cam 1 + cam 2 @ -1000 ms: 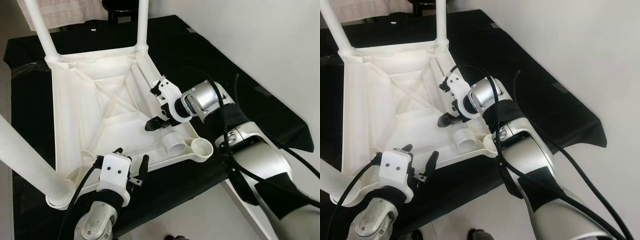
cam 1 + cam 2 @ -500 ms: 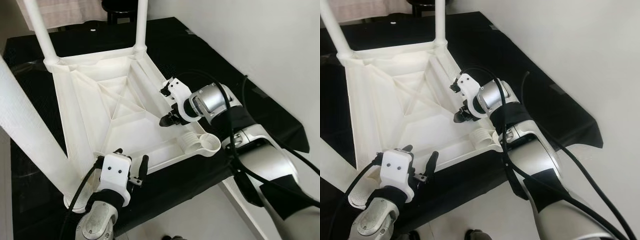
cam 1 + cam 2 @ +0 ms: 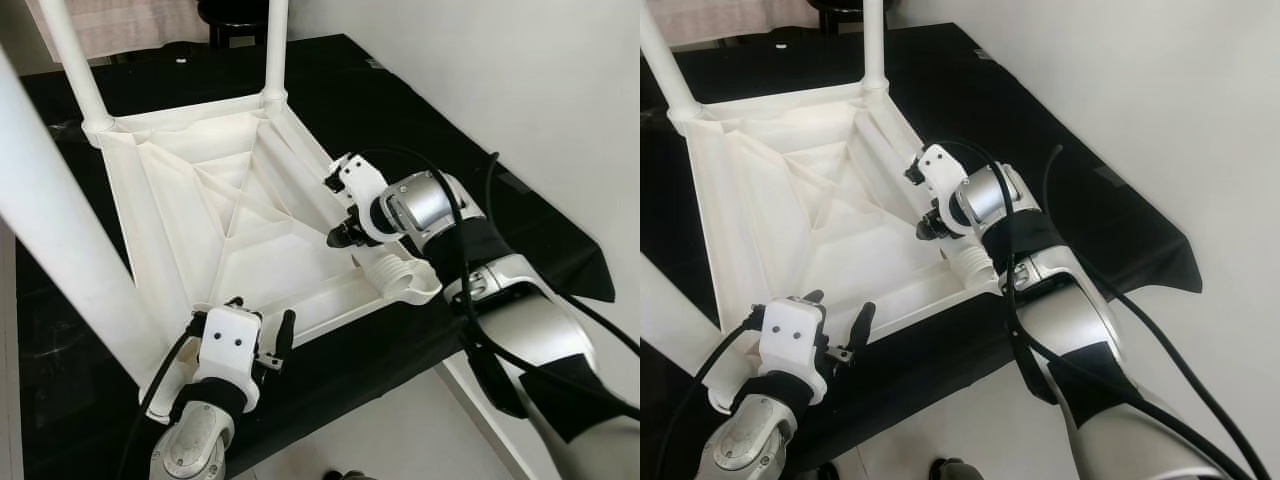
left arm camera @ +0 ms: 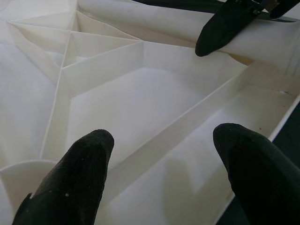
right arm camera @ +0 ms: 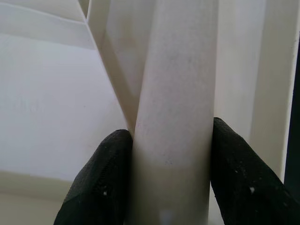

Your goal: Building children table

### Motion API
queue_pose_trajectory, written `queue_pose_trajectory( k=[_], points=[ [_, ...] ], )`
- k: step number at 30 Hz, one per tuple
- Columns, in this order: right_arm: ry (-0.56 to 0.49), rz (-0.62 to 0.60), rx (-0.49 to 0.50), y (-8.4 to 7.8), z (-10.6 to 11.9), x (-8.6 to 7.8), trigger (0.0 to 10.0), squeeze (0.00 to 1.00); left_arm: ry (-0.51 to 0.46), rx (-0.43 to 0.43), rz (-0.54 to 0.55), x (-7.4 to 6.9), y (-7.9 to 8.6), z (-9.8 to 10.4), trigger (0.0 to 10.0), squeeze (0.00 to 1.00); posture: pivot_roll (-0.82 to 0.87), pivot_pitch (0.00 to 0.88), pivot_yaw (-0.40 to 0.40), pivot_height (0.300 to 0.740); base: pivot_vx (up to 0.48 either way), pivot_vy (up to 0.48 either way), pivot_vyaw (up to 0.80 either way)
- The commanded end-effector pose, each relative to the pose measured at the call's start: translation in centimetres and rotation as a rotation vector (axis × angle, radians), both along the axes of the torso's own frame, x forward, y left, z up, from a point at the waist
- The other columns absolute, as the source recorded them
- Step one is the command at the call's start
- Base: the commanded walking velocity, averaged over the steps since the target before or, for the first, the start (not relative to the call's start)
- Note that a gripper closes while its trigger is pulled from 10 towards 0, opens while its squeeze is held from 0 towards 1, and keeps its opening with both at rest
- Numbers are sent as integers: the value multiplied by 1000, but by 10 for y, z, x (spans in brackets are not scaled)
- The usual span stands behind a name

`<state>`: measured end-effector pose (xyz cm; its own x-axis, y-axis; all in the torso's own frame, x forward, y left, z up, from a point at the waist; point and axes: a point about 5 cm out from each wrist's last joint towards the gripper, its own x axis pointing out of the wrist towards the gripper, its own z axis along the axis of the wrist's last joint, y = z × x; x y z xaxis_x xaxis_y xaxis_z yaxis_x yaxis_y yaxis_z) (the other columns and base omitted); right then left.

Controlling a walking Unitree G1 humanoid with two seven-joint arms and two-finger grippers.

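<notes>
Right wrist view: the right gripper (image 5: 166,183) squeezes the loose table leg (image 5: 176,93). Its threaded end points back toward the empty corner socket (image 3: 425,290) behind the fingers. The left gripper (image 3: 262,330) waits wide open, holding nothing.

A black cloth (image 3: 400,100) covers a low surface, running from the far left to the near right. A plain white wall (image 3: 520,70) rises on the right. Pale floor (image 3: 400,430) shows near. A dark stool (image 3: 235,15) stands at the far edge.
</notes>
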<state>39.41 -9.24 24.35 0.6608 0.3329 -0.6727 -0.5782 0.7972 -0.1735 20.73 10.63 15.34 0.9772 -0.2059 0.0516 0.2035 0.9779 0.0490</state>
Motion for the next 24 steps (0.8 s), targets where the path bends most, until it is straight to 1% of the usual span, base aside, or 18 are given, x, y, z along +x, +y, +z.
queue_pose_trajectory(
  k=[1,2,3,5,7,8,10,13,15,17,19,20,22,23,24],
  points=[
    [-57,-5,50,-1,8,4,0,0,14,0,-13,-2,1,-3,10000,0,-108,188,-110,740,0,0,0],
    [-57,-5,50,-1,8,4,0,0,14,0,-13,-2,1,-3,10000,0,-108,188,-110,740,0,0,0],
    [-86,-21,78,-3,14,6,0,0,15,4,-14,-2,1,-3,10000,0,-108,188,-110,740,0,0,0],
    [-86,-21,78,-3,14,6,0,0,15,4,-14,-2,1,-3,10000,0,-108,188,-110,740,0,0,0],
    [-143,-18,129,-3,25,9,0,0,17,11,-10,-3,3,-4,10000,0,-101,185,-107,740,0,0,0],
    [-143,-18,129,-3,25,9,0,0,17,11,-10,-3,3,-4,10000,0,-101,185,-107,740,0,0,0],
    [-181,-9,167,-2,34,10,0,0,18,12,-7,-3,3,-4,10000,0,-101,183,-106,740,0,0,0],
    [-196,-5,179,-2,38,10,0,0,19,12,-6,-3,3,-4,10000,0,-100,181,-105,740,0,0,0],
    [-237,-6,207,-4,48,12,0,0,20,13,-7,-3,3,-4,10000,0,-96,178,-104,740,0,0,0],
    [-237,-6,207,-4,48,12,0,0,20,13,-7,-3,3,-4,10000,0,-96,178,-104,740,0,0,0],
    [-290,-11,268,-8,61,13,0,0,19,12,-7,-2,4,-4,10000,0,-97,175,-104,740,0,0,0],
    [-320,-19,321,-10,67,14,3961,0,17,8,-7,-2,4,-3,10000,0,-97,175,-104,740,0,0,0],
    [-320,-19,321,-10,67,14,3961,0,17,8,-7,-2,4,-3,10000,0,-97,175,-104,740,0,0,0],
    [-344,-28,368,-13,72,15,7020,0,19,-6,-12,-1,4,-2,10000,0,-97,171,-104,740,0,0,0],
    [-376,-53,443,-19,75,17,10000,0,13,-18,-29,1,4,0,10000,0,-96,169,-104,740,0,0,0]
  ],
)
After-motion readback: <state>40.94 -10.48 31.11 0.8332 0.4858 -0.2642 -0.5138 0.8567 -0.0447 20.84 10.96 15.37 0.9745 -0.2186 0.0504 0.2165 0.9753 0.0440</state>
